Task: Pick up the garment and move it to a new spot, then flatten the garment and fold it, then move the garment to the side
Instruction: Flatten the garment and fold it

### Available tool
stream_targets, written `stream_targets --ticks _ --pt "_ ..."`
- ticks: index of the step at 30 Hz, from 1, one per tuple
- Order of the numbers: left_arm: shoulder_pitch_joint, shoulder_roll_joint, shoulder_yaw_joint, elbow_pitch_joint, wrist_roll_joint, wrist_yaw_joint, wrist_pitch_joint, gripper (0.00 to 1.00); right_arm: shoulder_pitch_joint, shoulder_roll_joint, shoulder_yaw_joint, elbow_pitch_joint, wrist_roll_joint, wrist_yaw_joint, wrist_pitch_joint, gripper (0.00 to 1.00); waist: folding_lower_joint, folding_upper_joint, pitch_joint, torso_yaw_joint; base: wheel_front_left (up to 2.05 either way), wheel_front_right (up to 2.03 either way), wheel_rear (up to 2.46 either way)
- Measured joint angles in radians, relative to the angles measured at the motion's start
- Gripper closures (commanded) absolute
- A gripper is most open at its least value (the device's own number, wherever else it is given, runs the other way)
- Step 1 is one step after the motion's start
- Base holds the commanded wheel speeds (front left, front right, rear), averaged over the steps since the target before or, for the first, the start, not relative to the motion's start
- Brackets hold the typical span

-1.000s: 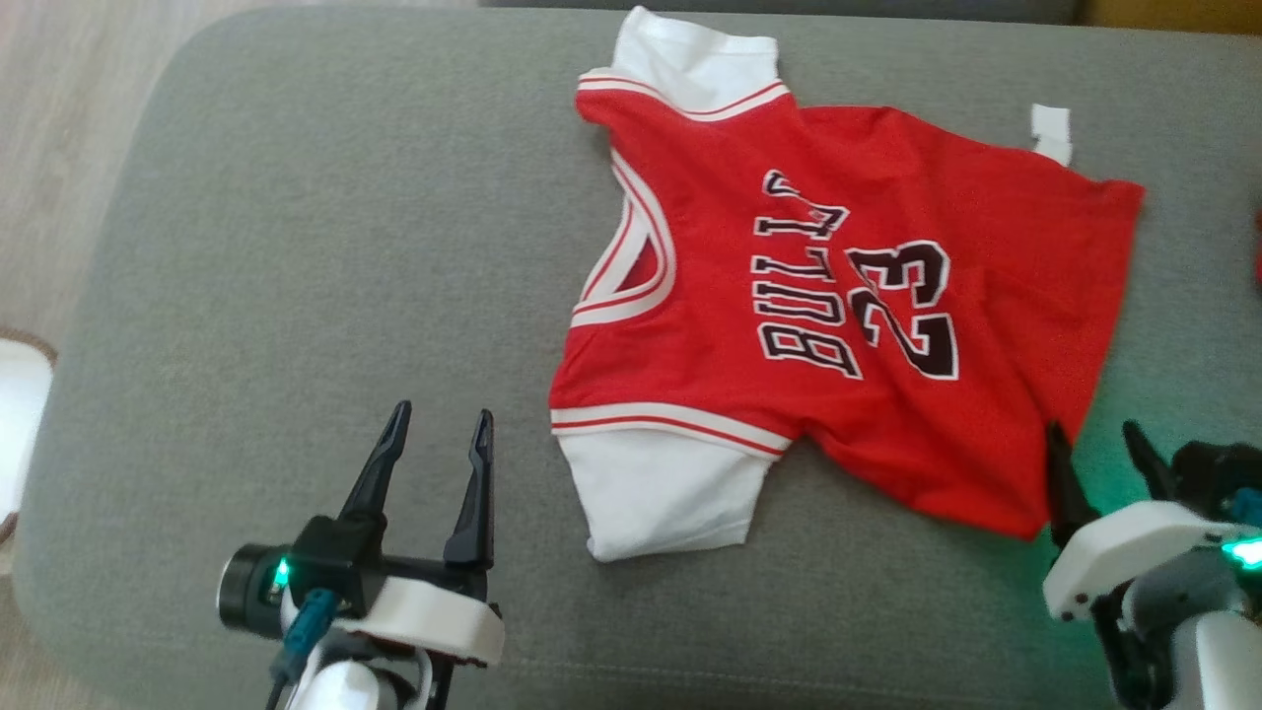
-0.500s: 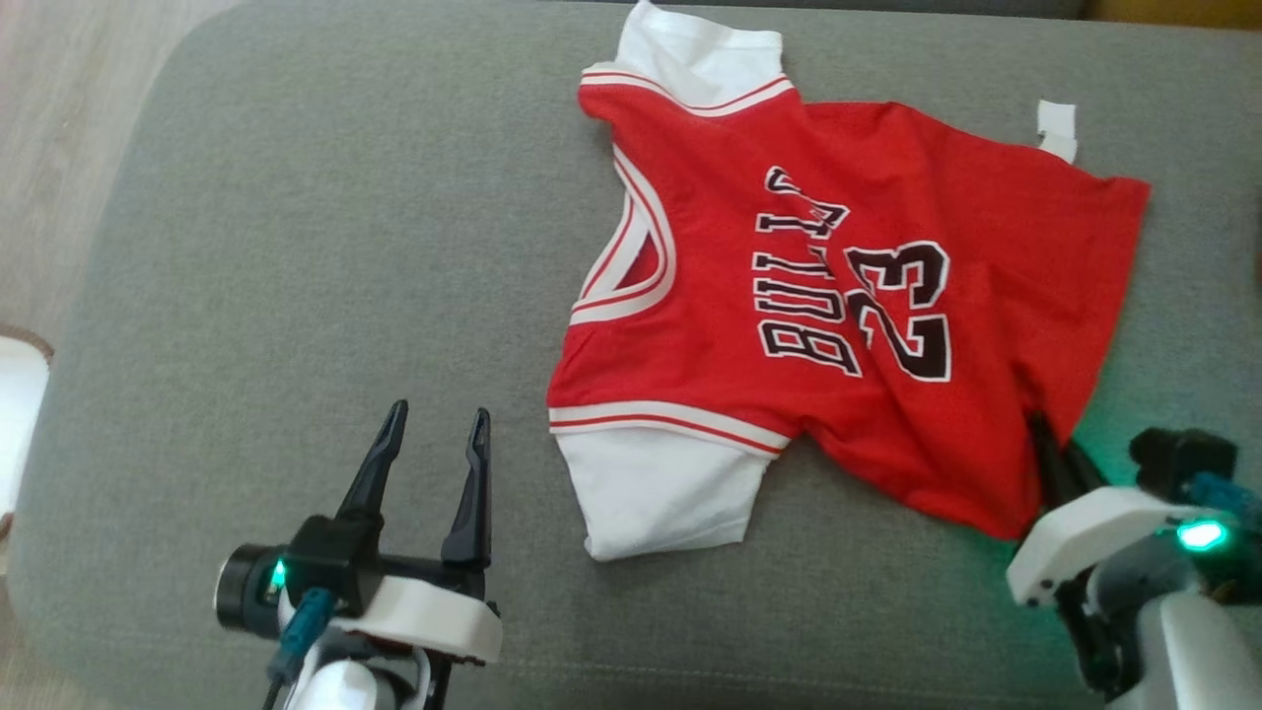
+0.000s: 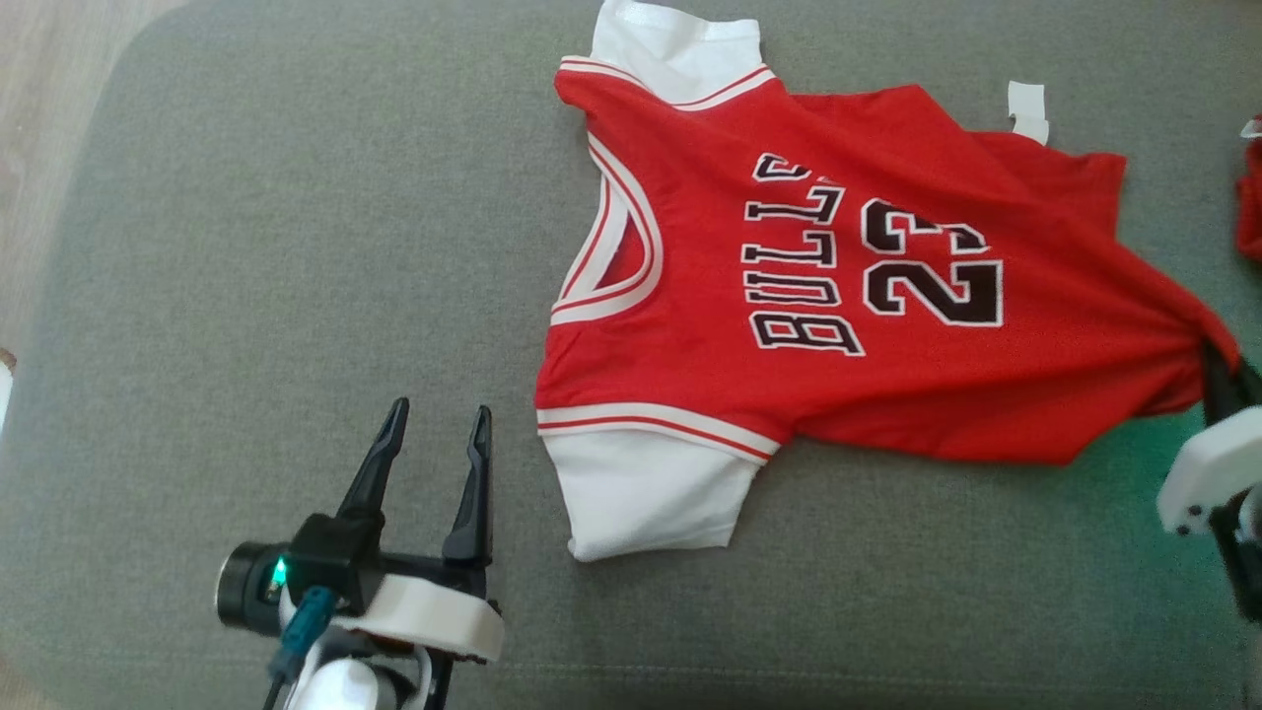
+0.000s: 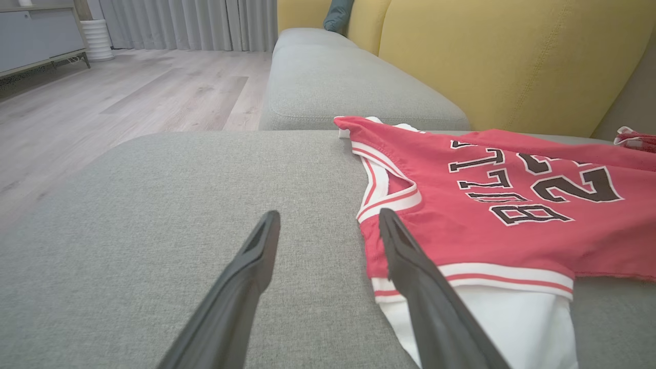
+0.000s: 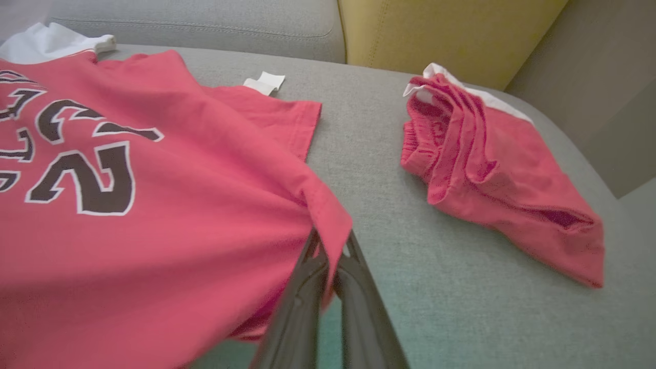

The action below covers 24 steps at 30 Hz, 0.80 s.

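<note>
Jersey [image 3: 818,296] spread on the grey seat cushion [image 3: 296,247]; right gripper [image 5: 330,246] pinched on its hem corner.

You will find the jersey face up across the cushion's middle and right part, its hem corner drawn taut toward the cushion's right front, where the right gripper's fingers are closed together on the red cloth. The left gripper [image 3: 441,409] hangs over the cushion's front left, fingers spread wide and holding nothing. Obstruction: bunched red shorts [image 5: 492,169] lie at the cushion's right end, apart from the jersey. Open room: plain grey fabric runs across the cushion's left half. A yellow backrest [image 4: 512,61] stands past its rear edge and wooden floor [image 4: 128,102] past its left edge.
</note>
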Motion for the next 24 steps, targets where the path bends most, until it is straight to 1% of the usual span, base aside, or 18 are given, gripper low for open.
stream_targets --ticks 7,8,9,10,11,12,16,19,21,24 --pt "-0.013 0.0 0.001 0.001 0.0 0.004 0.0 0.0 -0.094 -0.037 -0.013 0.069 -0.068 0.0 -0.019 1.0 0.0001 0.0 0.012 -0.005 0.0 0.0 0.0" --pt "-0.016 0.0 0.001 0.001 0.0 0.004 0.0 0.0 -0.109 -0.044 -0.014 0.084 -0.079 0.0 -0.026 0.84 0.0001 0.0 0.012 -0.008 0.0 0.0 0.0" --pt "-0.018 0.0 0.001 0.001 0.0 0.004 0.0 0.0 -0.124 -0.048 -0.015 0.101 -0.088 0.0 -0.033 0.62 0.0001 0.0 0.012 -0.011 0.0 0.0 0.0" --pt "-0.018 0.0 0.001 0.001 0.0 0.004 0.0 0.0 -0.137 -0.049 -0.013 0.116 -0.098 0.0 -0.04 0.37 0.0002 0.0 0.011 -0.014 0.0 0.0 0.0" --pt "-0.018 0.0 0.001 0.003 0.0 0.004 0.0 0.0 -0.15 -0.049 -0.01 0.132 -0.106 0.0 -0.049 0.08 0.0001 0.0 0.009 -0.017 0.0 0.0 0.0" --pt "-0.018 0.0 0.001 0.004 0.0 0.004 0.0 0.0 -0.16 -0.05 -0.005 0.149 -0.114 0.0 -0.059 0.0 0.0001 0.0 0.007 -0.02 0.0 0.0 0.0" --pt "-0.018 0.0 0.0 0.007 0.0 0.003 0.0 0.0 -0.19 -0.061 0.003 0.207 -0.122 0.0 -0.106 0.0 0.0001 0.0 -0.006 -0.03 0.0 0.0 0.0" --pt "-0.017 0.0 -0.006 0.012 0.0 -0.002 0.0 0.0 -0.187 -0.061 -0.002 0.204 -0.119 0.0 -0.132 0.0 0.0001 0.0 -0.021 -0.038 0.0 0.0 0.0" --pt "-0.016 0.0 -0.017 0.016 0.0 -0.004 0.0 0.0 -0.181 -0.054 -0.02 0.185 -0.111 0.0 -0.156 0.0 0.0 0.0 -0.031 -0.043 0.0 0.0 0.0" --pt "-0.015 0.0 -0.027 0.033 -0.007 -0.014 0.0 0.0 -0.138 -0.036 -0.027 0.106 -0.088 0.0 -0.204 0.0 0.0 0.0 -0.046 -0.052 0.0 0.0 0.0"
